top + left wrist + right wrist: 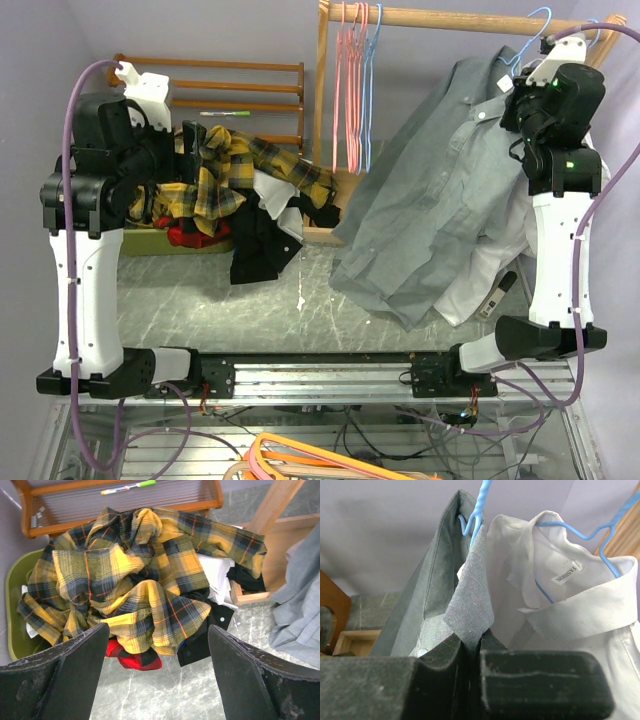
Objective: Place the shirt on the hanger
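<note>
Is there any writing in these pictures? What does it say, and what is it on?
"FASHION": on the tag inside the white shirt collar, right wrist view.
The pen on the wooden rack: any print is too small to read.
The grey shirt: no writing shows.
Nothing else is readable.

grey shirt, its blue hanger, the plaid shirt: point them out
grey shirt (430,200), top external view, front panel
blue hanger (479,507), right wrist view, wire neck above the grey collar
plaid shirt (135,580), left wrist view, middle of the crumpled heap
</note>
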Robot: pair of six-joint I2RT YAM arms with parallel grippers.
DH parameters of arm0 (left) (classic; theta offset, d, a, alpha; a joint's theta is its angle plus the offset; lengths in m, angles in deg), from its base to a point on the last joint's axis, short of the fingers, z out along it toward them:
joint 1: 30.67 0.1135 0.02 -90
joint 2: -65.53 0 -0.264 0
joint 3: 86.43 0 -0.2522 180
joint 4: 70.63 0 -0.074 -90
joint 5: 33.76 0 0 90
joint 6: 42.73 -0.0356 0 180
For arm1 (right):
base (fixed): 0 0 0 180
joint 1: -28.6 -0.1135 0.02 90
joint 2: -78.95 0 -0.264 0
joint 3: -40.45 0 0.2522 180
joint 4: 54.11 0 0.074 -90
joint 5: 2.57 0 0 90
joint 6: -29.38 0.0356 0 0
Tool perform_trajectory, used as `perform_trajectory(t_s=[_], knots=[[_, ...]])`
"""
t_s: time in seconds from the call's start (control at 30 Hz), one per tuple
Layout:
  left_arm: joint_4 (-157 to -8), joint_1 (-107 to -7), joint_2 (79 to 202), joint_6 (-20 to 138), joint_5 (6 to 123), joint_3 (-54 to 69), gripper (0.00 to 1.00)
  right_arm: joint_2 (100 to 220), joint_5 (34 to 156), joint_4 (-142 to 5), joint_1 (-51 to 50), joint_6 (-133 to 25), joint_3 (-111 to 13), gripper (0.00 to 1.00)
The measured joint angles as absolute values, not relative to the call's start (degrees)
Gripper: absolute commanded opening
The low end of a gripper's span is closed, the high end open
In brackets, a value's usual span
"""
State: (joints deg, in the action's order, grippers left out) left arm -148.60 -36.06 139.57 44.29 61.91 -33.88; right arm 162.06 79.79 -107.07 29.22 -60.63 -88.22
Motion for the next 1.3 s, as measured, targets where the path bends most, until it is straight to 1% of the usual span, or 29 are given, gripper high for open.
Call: perform_trajectory(t_s=[0.2,0.47,0.7,0.73,0.8,0.87,0.9,0.97,1.03,1.17,1.23,1.3], knots=[[-148.62,-36.06,140.82,45.27,58.04,-33.95,0.92,162.56,85.13,-103.16,33.9,-60.61,-86.23,0.0],[-148.6,-36.06,142.06,45.62,56.4,-33.95,0.93,161.69,90.22,-97.15,37.27,-60.5,-83.35,0.0],[-148.53,-36.06,142.68,45.6,56.34,-33.91,0.93,165.58,94.18,-95.88,39.61,-59.35,-85.18,0.0],[-148.53,-36.06,142.83,45.6,56.34,-33.91,0.93,165.95,94.55,-95.79,39.74,-59.08,-85.18,0.06],[-148.53,-36.06,143.18,45.6,56.34,-33.91,0.93,166.19,94.72,-95.66,39.78,-58.54,-84.81,0.39],[-148.53,-36.06,143.46,45.6,56.34,-33.91,0.93,165.88,94.52,-95.14,39.78,-57.71,-83.89,0.64],[-148.53,-36.06,143.59,45.6,56.34,-33.91,0.93,165.47,94.31,-94.68,39.78,-57.25,-83.13,0.74],[-148.53,-36.06,143.88,45.6,56.34,-33.91,0.93,163.87,93.21,-94.31,39.85,-55.74,-80.88,0.88],[-148.53,-36.06,144.07,45.6,56.36,-33.91,0.93,161.64,91.07,-94.75,39.85,-54.01,-78.89,0.93],[-148.07,-36.06,144.12,45.6,56.34,-33.23,0.93,155.5,84.25,-97.46,39.85,-46.41,-77.2,0.97],[-147.57,-36.06,143.97,45.6,56.29,-32.2,0.93,151.2,80.82,-99.47,39.85,-41.38,-75.85,0.97],[-146.81,-36.06,143.57,45.58,56.14,-30.56,0.94,145.58,77.59,-100.43,39.85,-36.74,-72.48,1.0]])
